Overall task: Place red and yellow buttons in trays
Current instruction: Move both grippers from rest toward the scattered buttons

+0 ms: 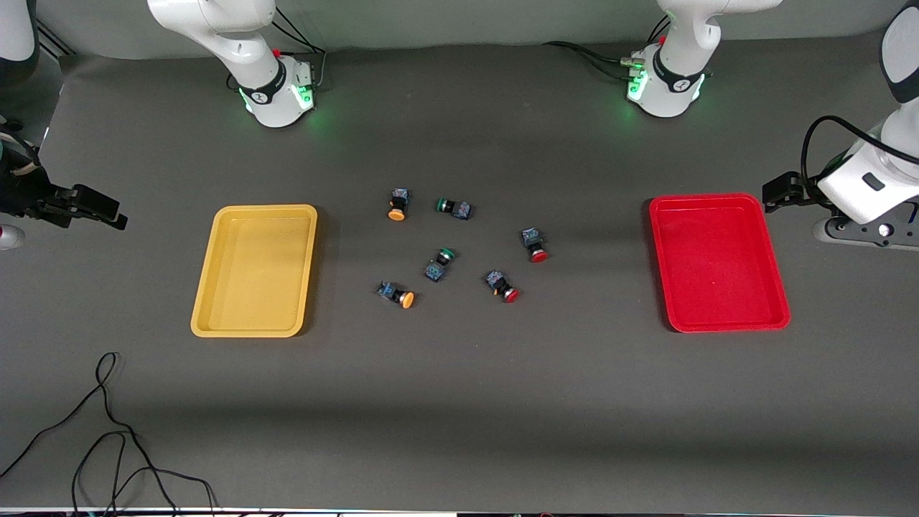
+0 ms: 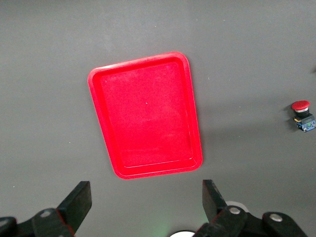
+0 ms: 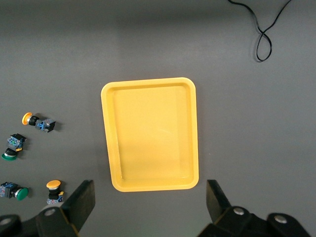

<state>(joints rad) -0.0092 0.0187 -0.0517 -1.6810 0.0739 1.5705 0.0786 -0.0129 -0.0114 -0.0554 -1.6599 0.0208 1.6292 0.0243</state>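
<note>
Lying loose in the middle of the grey table [image 1: 459, 402] are the tiny push-button switches with black-and-blue bodies, none of them in a tray. One round orange-yellow-capped button [image 1: 397, 205] sits farther from the front camera, and the other orange-yellow-capped button [image 1: 397, 294] lies nearer to it; both are on the side of the cluster toward my right arm's end. One red-capped button [image 1: 534, 245] and the other red-capped button [image 1: 502, 285] lie toward my left arm's end, the second nearer the camera. Between these pairs are two green-capped switches, one [image 1: 453, 207] beside the farther orange-yellow button and one [image 1: 439, 264] at the centre of the group. My shallow yellow plastic tray [image 1: 203, 316] with rounded corners rests flat toward the right arm's end, well apart from the buttons, and my matching red plastic tray [image 1: 779, 287] rests toward the left arm's end. My left gripper [image 2: 146, 205] hangs up in the air over the table beside the red tray, its fingers spread wide with nothing between them. My right gripper [image 3: 150, 205] hangs likewise beside the yellow tray, fingers wide apart and holding nothing. A thin black cable [image 1: 108, 431] loops on the table near the front camera.
</note>
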